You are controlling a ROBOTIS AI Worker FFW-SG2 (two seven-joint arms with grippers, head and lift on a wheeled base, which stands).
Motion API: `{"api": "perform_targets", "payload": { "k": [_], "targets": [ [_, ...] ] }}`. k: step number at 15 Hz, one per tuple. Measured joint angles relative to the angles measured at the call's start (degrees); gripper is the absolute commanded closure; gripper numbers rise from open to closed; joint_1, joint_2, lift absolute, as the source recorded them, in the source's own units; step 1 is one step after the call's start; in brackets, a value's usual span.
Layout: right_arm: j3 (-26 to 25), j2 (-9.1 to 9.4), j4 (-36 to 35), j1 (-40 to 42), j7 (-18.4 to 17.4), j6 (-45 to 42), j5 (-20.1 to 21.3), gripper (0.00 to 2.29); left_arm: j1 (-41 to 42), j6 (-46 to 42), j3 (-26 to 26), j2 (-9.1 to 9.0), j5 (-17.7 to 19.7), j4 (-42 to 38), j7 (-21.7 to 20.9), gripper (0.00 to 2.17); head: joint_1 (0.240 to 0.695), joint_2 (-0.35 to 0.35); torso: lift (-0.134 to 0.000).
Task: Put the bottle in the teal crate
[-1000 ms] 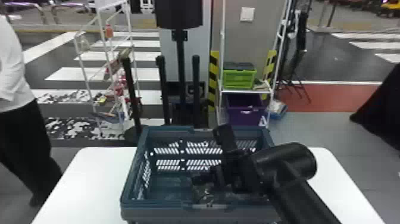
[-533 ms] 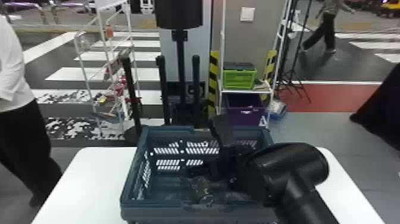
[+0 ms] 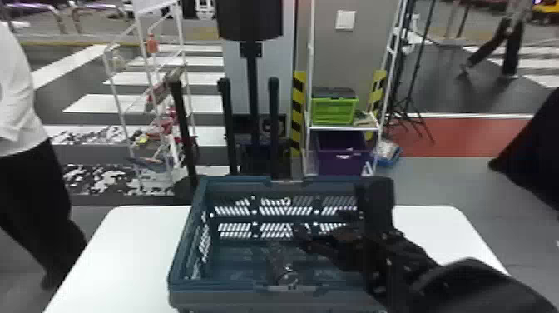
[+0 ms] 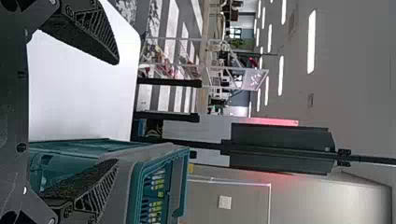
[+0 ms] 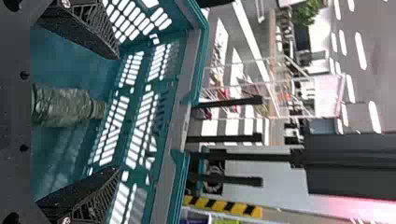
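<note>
Inside the teal crate [image 3: 272,295], near its front wall, is the clear bottle [image 3: 282,264]. My right gripper [image 3: 318,233] is over the crate's right part, beside the bottle and apart from it. In the right wrist view the bottle [image 5: 65,107] has its narrower end toward the slotted far wall; whether it lies or leans I cannot tell. There my right gripper [image 5: 116,113] is open, its fingers wide apart and not touching the bottle. In the left wrist view my left gripper [image 4: 116,111] is open, holding nothing, near the crate [image 4: 158,186].
The crate stands on a white table [image 3: 124,249]. Behind it are black posts [image 3: 226,125] and a rack [image 3: 343,129] with a green box [image 3: 334,110] and a purple bin [image 3: 343,152]. A person stands left of the table.
My right gripper has shifted right, away from the bottle, and its wrist has turned. More of the bottle is uncovered; it rests in about the same place in the crate.
</note>
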Motion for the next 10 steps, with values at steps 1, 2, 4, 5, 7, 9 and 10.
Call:
{"api": "perform_targets", "payload": {
  "k": [1,2,4,5,7,9,10],
  "targets": [
    [-0.93,-0.90,-2.12,2.68,-0.03,-2.33,-0.04,0.05,-0.18,0.72,-0.16,0.00,-0.08,-0.20,0.09,0.14,0.499,0.000,0.000],
    [-2.18,-1.72,-4.56,6.02,-0.01,-5.26,-0.08,0.05,-0.39,1.45,-0.36,0.00,-0.17,-0.49,0.17,0.14,0.499,0.000,0.000],
    [-4.61,-2.50,-8.42,12.51,0.01,-11.30,-0.02,0.05,-0.67,2.61,-0.68,0.00,-0.33,-1.00,0.31,0.14,0.499,0.000,0.000],
    [-5.94,-2.86,-10.17,16.06,0.01,-14.97,0.05,0.05,-0.82,3.27,-0.91,0.03,-0.45,-1.34,0.38,0.14,0.499,0.000,0.000],
    [-8.61,-3.30,-12.64,22.90,0.11,-22.78,0.12,0.05,-1.08,4.57,-1.18,0.08,-0.70,-1.84,0.46,0.14,0.499,0.000,0.000],
    [-11.36,-3.34,-13.80,30.46,0.29,-33.90,0.10,0.05,-1.28,5.41,-1.33,0.09,-1.00,-2.13,0.53,0.14,0.499,0.000,0.000],
    [-12.38,-3.29,-13.84,33.50,0.41,-38.58,0.01,0.05,-1.33,5.63,-1.37,0.09,-1.12,-2.27,0.54,0.14,0.499,0.000,0.000]
  ]
}}
